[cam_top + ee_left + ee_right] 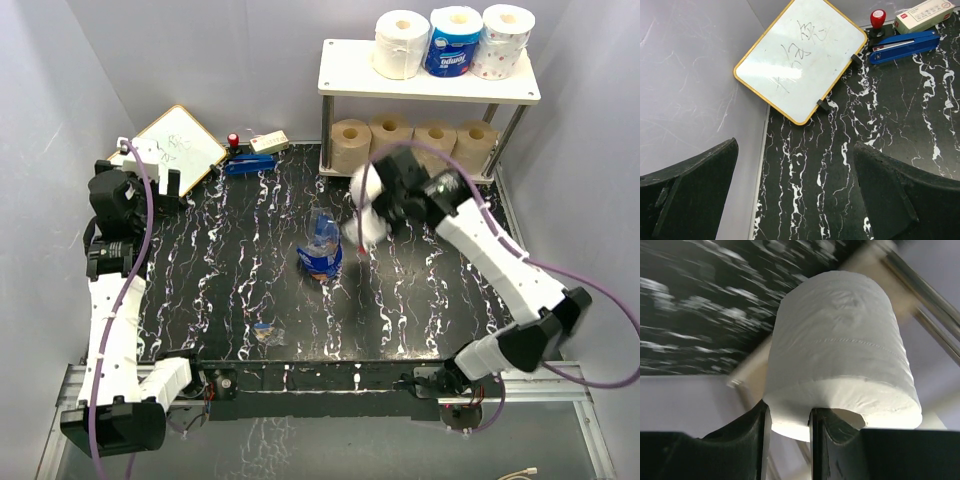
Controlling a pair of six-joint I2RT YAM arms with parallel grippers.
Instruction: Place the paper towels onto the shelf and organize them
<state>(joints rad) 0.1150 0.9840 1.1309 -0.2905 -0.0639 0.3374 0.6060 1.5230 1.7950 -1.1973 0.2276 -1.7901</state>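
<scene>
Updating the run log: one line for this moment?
right end effector: shut on white roll; left end effector: open; shelf: seven rolls

Shelf (430,78): two cream-white tiers on thin metal legs; upper tier carries plain white roll (400,44), blue-wrapped roll (455,42) and dotted roll (505,40), upright, side by side; lower tier carries four tan rolls (391,135), upright in a row; held white roll (840,340), wall pinched in the right hand (789,415), lies before the shelf.

Shelf (350,72) — three rolls (455,42) on top, four tan rolls (390,135) beneath — blurred white roll (366,213) beside the right arm (490,250)
</scene>
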